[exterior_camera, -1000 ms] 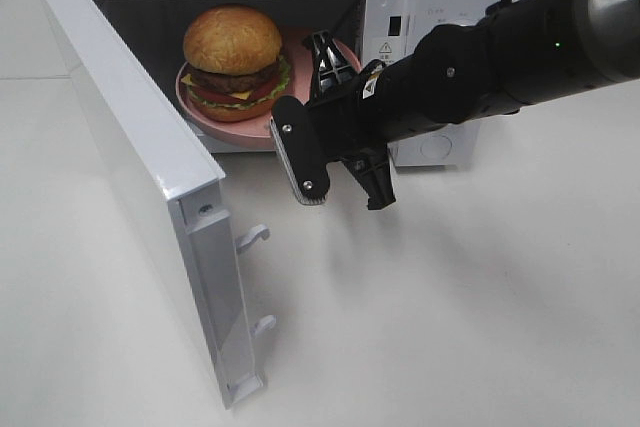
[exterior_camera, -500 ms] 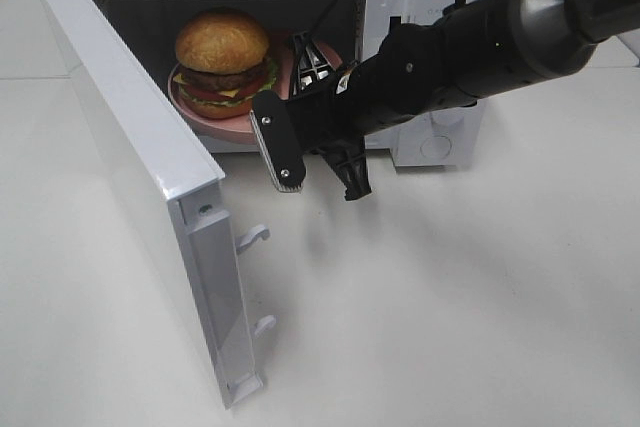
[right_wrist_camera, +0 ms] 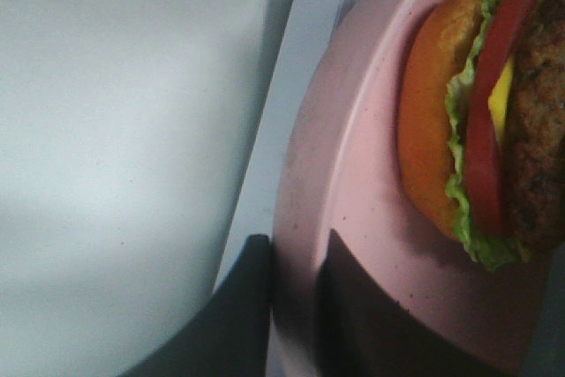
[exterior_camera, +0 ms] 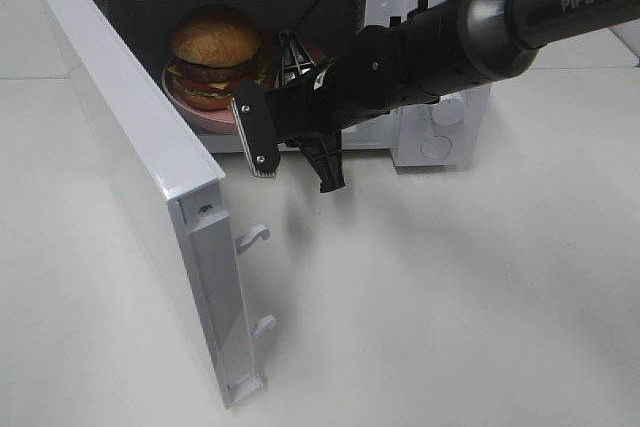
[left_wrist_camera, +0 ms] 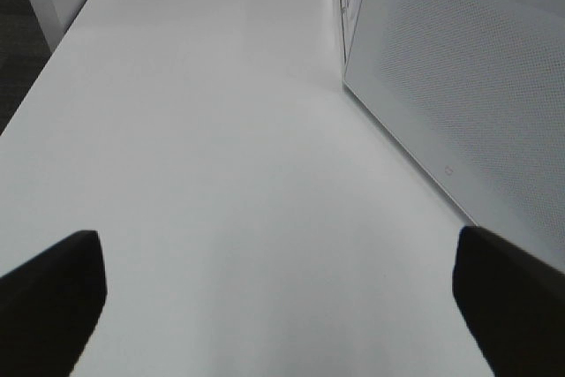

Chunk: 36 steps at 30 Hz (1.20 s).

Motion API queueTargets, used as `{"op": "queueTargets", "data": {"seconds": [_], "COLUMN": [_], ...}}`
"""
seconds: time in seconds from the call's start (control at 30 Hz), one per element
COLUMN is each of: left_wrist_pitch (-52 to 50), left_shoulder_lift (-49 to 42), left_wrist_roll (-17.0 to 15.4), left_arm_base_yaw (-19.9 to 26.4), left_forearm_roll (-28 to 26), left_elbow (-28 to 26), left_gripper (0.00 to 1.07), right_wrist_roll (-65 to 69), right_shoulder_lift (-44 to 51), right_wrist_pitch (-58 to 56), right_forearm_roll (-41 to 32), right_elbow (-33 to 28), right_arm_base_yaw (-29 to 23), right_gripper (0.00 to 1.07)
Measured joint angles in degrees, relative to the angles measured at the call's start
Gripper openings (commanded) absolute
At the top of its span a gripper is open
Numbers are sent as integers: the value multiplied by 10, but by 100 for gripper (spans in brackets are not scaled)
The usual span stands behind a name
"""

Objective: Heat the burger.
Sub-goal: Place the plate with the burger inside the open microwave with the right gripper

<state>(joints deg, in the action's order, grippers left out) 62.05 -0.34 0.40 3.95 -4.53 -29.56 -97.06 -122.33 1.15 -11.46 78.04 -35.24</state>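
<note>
**Step in hand:** loading. The right gripper (right_wrist_camera: 296, 258) has its jaws nearly closed, pinching the rim of the pink plate (right_wrist_camera: 353, 183), one finger above the rim and one below. It reaches into the open microwave (exterior_camera: 430, 137) with the plate inside the cavity. The frames do not show whether the plate rests on the cavity floor or hangs in the grip.

**Location of task item:** the burger (exterior_camera: 215, 55) sits on the plate, inside the cavity toward its left rear, behind the open door (exterior_camera: 130, 147). The plate's front rim lies close to the opening's sill.

**Other tool:** the left gripper (left_wrist_camera: 282, 280) is spread wide and holds nothing. It hangs over bare table (left_wrist_camera: 221, 130) near the door's outer face, well apart from the work.

**Next move, judged:** seat the plate flat and far enough in, let go of the rim, and draw the arm straight back out — without dragging the plate along. The door swing must then be clear before closing. Risk: the burger is tall, so a tilted plate or a jerky release could topple it.

**Condition of burger:**
- Top bun is glossy golden-brown, round, narrower than the plate.
- Dark patties, red tomato, yellow cheese and green lettuce frill show at the edge.
- Stack is upright and intact. No slippage seen.
</note>
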Motion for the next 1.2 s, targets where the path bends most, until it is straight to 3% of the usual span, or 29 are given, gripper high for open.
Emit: {"op": "queueTargets", "data": {"seconds": [0.37,0.77,1.03,1.1,1.2], "left_wrist_pitch": [0,0,0,0,0], "left_shoulder_lift": [0,0,0,0,0], "left_wrist_roll": [0,0,0,0,0], "left_arm_base_yaw": [0,0,0,0,0], "left_forearm_roll": [0,0,0,0,0], "left_elbow": [0,0,0,0,0], "left_gripper": [100,100,100,100,100], "right_wrist_roll": [26,45,57,64,67], "right_shoulder_lift": [-33,-39,-39,-38,-38], "right_wrist_pitch": [-14,-15,-11,0,2], "right_forearm_roll": [14,30,31,31,31], "right_elbow": [62,68,69,74,76], "right_arm_base_yaw": [18,19,19,19,19], "right_gripper": [4,7,21,33,39]}}
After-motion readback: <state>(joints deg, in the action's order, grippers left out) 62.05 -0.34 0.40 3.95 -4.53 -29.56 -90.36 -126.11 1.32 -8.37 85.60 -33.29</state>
